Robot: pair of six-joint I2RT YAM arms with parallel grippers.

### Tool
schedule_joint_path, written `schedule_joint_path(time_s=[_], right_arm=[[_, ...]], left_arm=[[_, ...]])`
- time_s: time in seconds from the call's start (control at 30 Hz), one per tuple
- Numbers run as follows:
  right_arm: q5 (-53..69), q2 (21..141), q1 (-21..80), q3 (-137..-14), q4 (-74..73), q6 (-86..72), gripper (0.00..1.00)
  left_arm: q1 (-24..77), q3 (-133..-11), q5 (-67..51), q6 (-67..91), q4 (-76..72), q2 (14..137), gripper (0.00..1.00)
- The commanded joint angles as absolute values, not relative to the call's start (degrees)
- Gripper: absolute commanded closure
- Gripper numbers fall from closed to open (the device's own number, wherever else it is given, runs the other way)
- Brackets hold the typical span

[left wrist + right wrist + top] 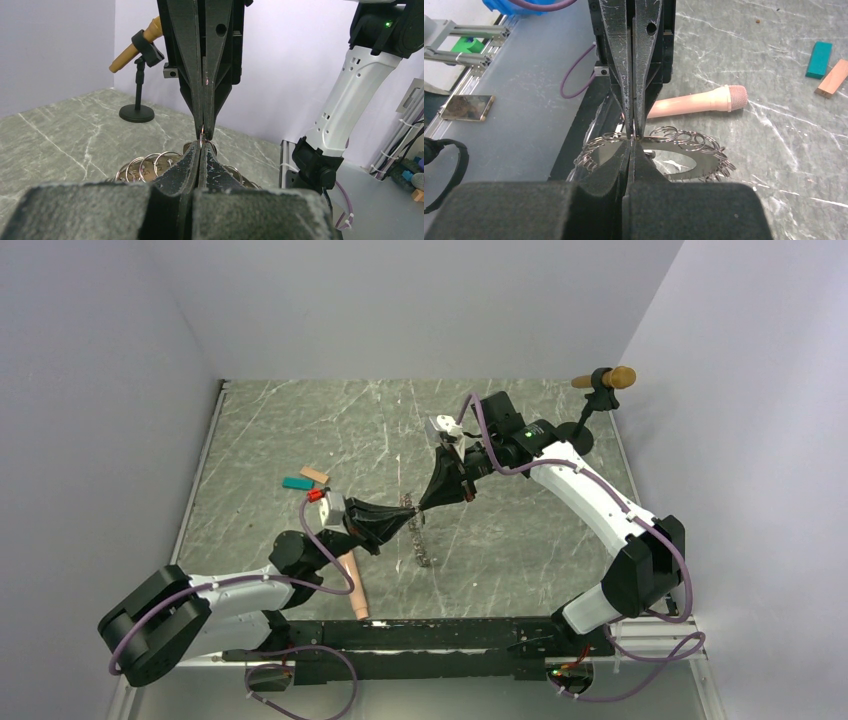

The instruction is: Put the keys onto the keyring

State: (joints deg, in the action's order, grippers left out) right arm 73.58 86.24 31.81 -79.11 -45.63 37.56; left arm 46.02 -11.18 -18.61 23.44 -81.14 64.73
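Observation:
The keyring (422,545) is a flat metal loop strung with several small split rings. It hangs between my two grippers in the air, well above the table. My left gripper (408,516) and right gripper (425,506) meet tip to tip, both shut on it. In the left wrist view my left gripper (201,146) pinches a small ring, with the loop's rings (150,165) behind. In the right wrist view my right gripper (633,139) pinches the loop (694,142). A small red cable plug sits on the left wrist. No keys show clearly.
A teal block (297,483) and a tan block (315,475) lie left of the grippers. A peach cylinder (353,585) lies near the left arm's base and also shows in the right wrist view (696,102). A microphone stand (590,410) stands at the back right.

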Motion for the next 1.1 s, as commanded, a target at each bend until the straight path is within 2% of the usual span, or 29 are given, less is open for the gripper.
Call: schedule_joint_path(time_s=[0.0, 1.07], right_arm=[[75.8, 84.5, 32.0, -79.1, -43.1, 36.9, 1.0], [70.7, 84.2, 33.4, -79.2, -45.5, 40.7, 1.0]], left_arm=[[46.7, -14.3, -19.6, 22.6, -80.8, 62.9, 1.0], [46.6, -21.4, -11.0, 21.4, -51.4, 53.7, 1.0]])
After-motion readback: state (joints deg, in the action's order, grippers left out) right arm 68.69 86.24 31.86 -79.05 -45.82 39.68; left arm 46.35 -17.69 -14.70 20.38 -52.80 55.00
